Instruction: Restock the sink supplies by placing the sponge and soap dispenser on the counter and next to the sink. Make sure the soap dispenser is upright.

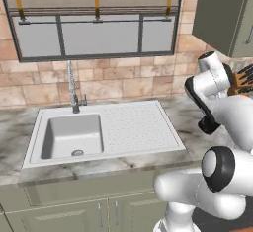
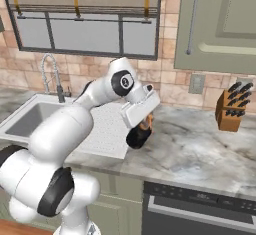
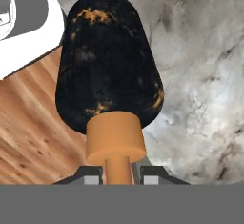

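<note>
Gripper: the gripper (image 3: 116, 176) was closed on the orange neck of the soap dispenser (image 3: 108, 66), one dark finger tip on each side of the stem just under the orange cap.
Soap dispenser: the black bottle (image 2: 138, 137) with orange flecks hung from the hand, tilted, its body pointing down and toward the near edge of the counter (image 2: 200, 149); whether its base touched the marble could not be told.
Place of the dispenser: it was just right of the sink (image 1: 106, 132), near the right rim of the ribbed drainboard (image 2: 107, 129), over the veined marble close to the front edge.
Hand view: behind the bottle lay grey-white marble on the right and wood-grain flooring on the lower left.
Arm: the white arm (image 2: 75, 124) reached from the near left across the front of the drainboard to the dispenser.
Sink: the basin (image 1: 71, 137) sat to the left, with the chrome faucet (image 1: 73, 90) rising at its far rim.
Knife block: a wooden knife block (image 2: 231, 106) stood far right on the counter against the tiled wall, well apart from the dispenser.
Cabinets: pale green fronts (image 1: 79, 206) ran below the counter.
</note>
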Tool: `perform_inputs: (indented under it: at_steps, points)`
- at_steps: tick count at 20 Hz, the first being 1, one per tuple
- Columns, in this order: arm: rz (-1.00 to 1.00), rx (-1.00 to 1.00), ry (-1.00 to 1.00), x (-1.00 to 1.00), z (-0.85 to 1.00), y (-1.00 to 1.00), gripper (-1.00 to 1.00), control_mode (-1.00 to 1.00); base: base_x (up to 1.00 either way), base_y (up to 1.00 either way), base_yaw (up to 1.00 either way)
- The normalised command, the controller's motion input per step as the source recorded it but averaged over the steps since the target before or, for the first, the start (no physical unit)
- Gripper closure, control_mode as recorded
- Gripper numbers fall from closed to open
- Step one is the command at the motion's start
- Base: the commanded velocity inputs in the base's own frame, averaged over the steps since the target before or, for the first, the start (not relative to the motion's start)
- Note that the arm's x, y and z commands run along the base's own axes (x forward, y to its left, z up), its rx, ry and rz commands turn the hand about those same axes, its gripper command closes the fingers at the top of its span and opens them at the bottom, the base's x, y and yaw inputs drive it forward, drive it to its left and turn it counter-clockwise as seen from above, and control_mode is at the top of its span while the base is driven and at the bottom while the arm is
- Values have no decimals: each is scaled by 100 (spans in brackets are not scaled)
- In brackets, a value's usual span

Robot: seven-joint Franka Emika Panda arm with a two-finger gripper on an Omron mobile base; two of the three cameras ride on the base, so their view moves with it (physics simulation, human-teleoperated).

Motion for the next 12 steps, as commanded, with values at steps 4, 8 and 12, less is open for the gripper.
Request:
perform_inputs:
  at_steps: [4, 8, 12]
  points:
    - [-5, -12, 6, 53, -13, 5, 100, -100, 0, 0, 0]
    - [-5, -9, 1, 57, -6, 10, 100, -100, 0, 0, 0]
    - [-3, -10, 0, 51, -18, 20, 100, -100, 0, 0, 0]
